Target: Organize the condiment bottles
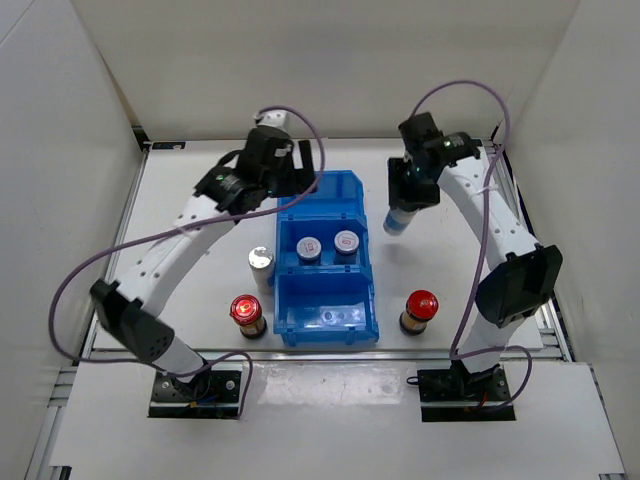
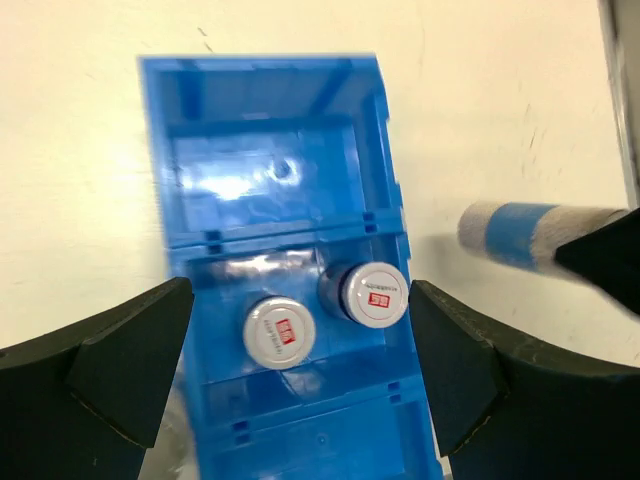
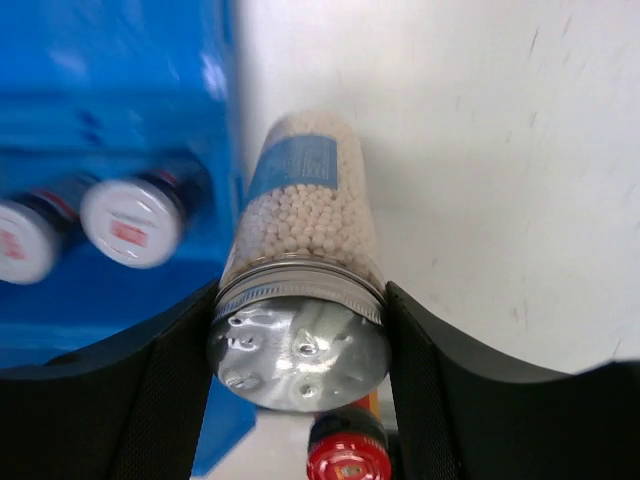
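The right pincer [image 3: 300, 345] is pinching the tall bottle [image 3: 305, 215] by its silver cap, the body hanging tilted below the fingers; a cap grip, I judge, leaves the body free to go down between walls. The bin [image 1: 355, 200] wall lies just beside that bottle, on this pincer's left; on its other side is bare table, so there is room to swing wide before crossing the rim. The left pincer [image 2: 300, 355] is spread wide, with nothing between its jaws; straight beneath it two short bottles [image 2: 279, 332] stand close together in the middle compartment. Beyond its tips the far compartment shows only floor; likely the tall bottle's place, though the left arm hangs over that rim and may crowd the approach.
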